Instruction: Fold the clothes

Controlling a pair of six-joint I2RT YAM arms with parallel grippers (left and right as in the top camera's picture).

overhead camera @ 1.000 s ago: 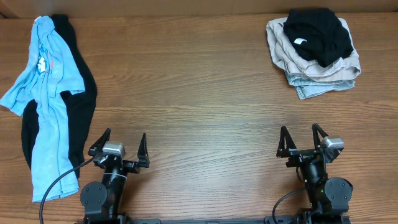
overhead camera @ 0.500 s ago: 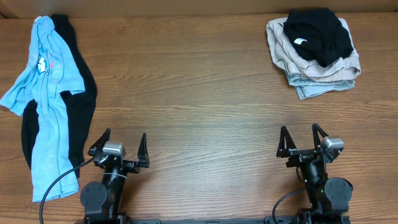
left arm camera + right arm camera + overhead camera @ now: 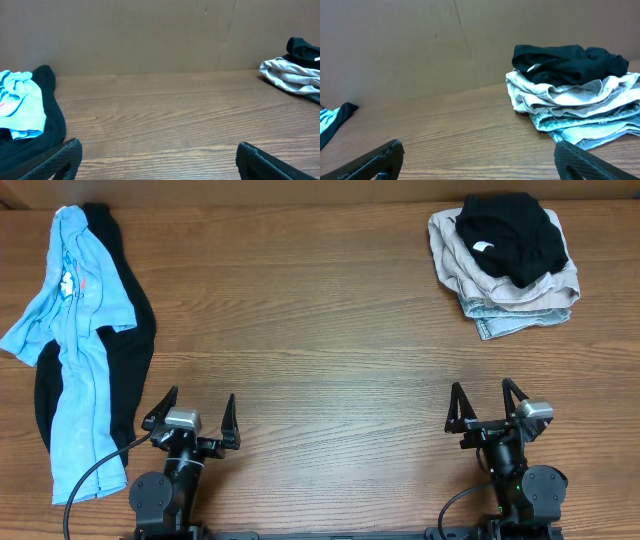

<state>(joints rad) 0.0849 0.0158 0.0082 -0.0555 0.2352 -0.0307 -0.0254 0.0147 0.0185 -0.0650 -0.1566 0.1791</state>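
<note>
Both left end effector and right end effector stood spread apart, empty (presumably parked pre-reach); light blue T-shirt lay unfolded.

We see a smooth, faintly sheened wood-grain table, soft matt cloth in the light blue T-shirt and black shirt, and a dull cardboard wall.

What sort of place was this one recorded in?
Likely a robot test bench, not a home: a wooden table with loose clothes, a plain brown board behind it, and the left pincer and right pincer.
</note>
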